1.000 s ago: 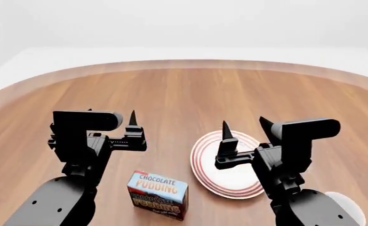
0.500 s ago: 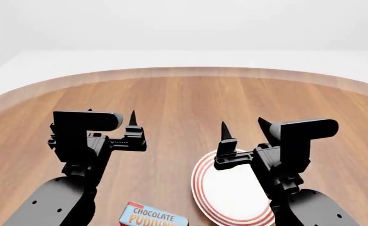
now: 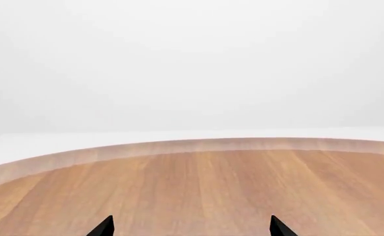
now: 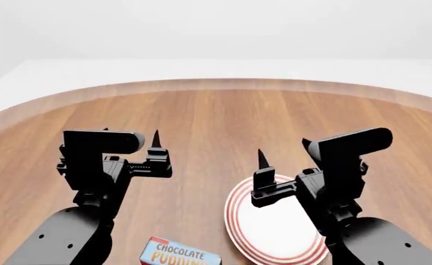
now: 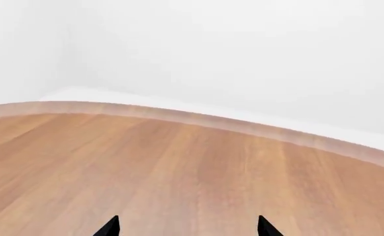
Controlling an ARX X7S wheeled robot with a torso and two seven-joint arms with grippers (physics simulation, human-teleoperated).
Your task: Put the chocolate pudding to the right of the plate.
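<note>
A: Head view, anything changed from half a second ago?

B: Left tool [image 4: 131, 144] unchanged, fingers spread, holding nothing. Chocolate pudding [image 4: 180, 255] sits where it was on the desk [image 4: 201, 121], at the near edge, left of the plate [image 4: 275, 229].

A: Right side?

B: Right tool [image 4: 282, 155] has tilted and lifted slightly above the plate, open, empty.

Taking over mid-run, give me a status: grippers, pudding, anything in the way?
Left gripper and right gripper open, empty, above the table. Pudding box untouched, left of the plate, at view's bottom edge. Nothing visible in the way.
</note>
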